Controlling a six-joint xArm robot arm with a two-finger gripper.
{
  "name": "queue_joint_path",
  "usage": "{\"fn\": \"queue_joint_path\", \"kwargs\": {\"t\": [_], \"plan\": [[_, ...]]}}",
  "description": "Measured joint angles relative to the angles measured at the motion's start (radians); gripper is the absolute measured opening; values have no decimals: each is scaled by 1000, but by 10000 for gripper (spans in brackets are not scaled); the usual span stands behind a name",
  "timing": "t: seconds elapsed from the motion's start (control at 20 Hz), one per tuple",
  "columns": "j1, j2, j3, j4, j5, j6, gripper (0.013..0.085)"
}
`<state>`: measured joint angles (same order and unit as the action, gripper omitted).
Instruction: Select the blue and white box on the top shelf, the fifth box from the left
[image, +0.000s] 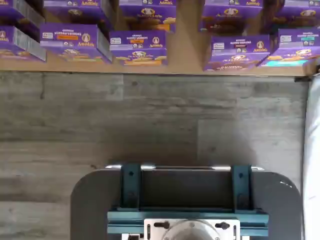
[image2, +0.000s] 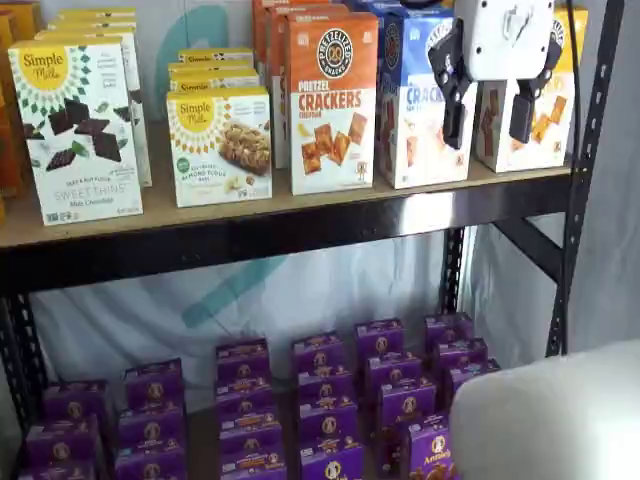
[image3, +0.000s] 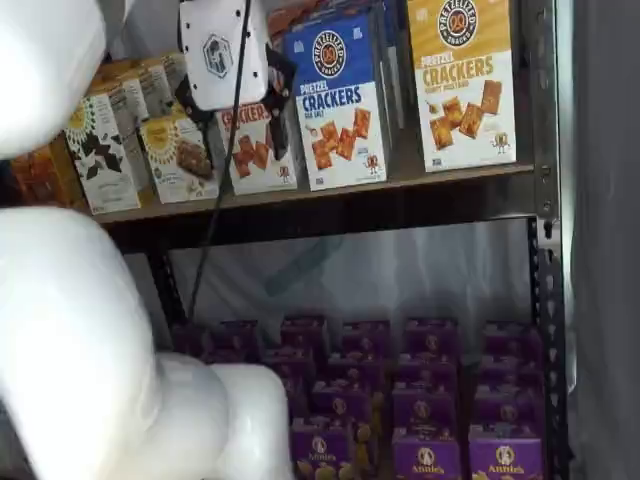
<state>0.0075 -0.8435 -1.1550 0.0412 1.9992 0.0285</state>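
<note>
My claw (image2: 491, 118) hangs in front of the top shelf (image2: 280, 225), fingers pointing down with a clear gap between them. Directly behind it stand two boxes: the blue and white box (image2: 425, 100) behind its left finger and the yellow-topped cracker box (image2: 530, 110) behind its right finger. Just left of the claw stands the orange cracker box (image2: 331, 102), with more of its kind lined up behind it. Further left sit the almond bar boxes (image2: 221, 145), then the Sweet Thins boxes, with orange boxes at the far end. Well below the claw, the lower level carries rows of small Annie's boxes (image2: 322, 400).
</note>
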Motion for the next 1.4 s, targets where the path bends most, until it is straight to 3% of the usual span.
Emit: {"fn": "queue_joint_path", "kwargs": {"t": [0.1, 0.3, 0.6, 0.85, 1.15, 1.4], "plan": [[-48, 28, -23, 53, 48, -20, 850], [-58, 34, -27, 67, 57, -26, 850], [-35, 30, -15, 28, 9, -23, 850], [-8, 25, 4, -34, -89, -21, 850], [-47, 91, -38, -40, -215, -58, 850], [-83, 179, -112, -40, -271, -93, 850]]}}
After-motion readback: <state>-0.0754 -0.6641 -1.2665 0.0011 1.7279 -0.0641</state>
